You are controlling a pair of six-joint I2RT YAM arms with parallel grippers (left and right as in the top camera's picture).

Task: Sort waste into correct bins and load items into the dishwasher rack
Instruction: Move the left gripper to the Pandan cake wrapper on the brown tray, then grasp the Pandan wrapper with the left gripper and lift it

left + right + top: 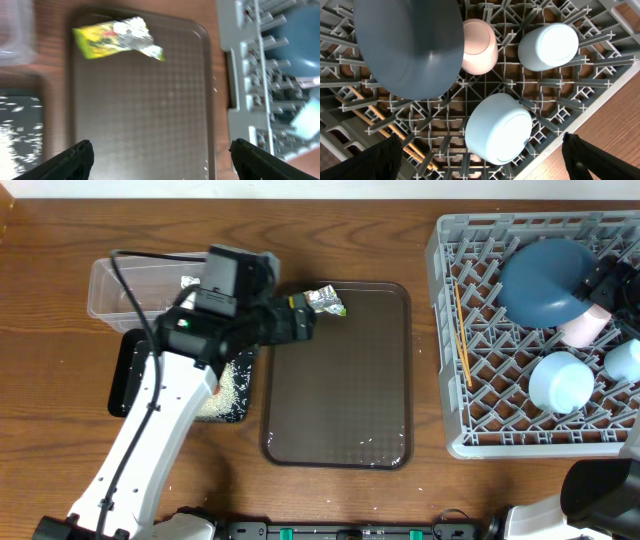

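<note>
A yellow-green wrapper [325, 302] [117, 37] lies at the far left corner of the brown serving tray [340, 390]. My left gripper [304, 321] [162, 162] hovers open just short of it, nothing between its fingers [75, 160]. The clear tub [140, 285] holds a small crumpled piece [190, 281]. White rice [228, 385] lies in the black tray [130, 375]. In the grey rack [480, 430] are the dark-blue bowl [410, 45], white cup [479, 46], pink cup [547, 46], light-blue bowl [497, 127] and chopsticks [462, 335]. My right gripper [482, 160] stands open above the light-blue bowl.
The left arm [150, 440] crosses the black tray from the front edge. A dark part of the right arm [615, 285] shows over the rack's right side. Bare wooden table [60, 430] surrounds the bins; the brown tray's middle carries a few white specks [370, 442].
</note>
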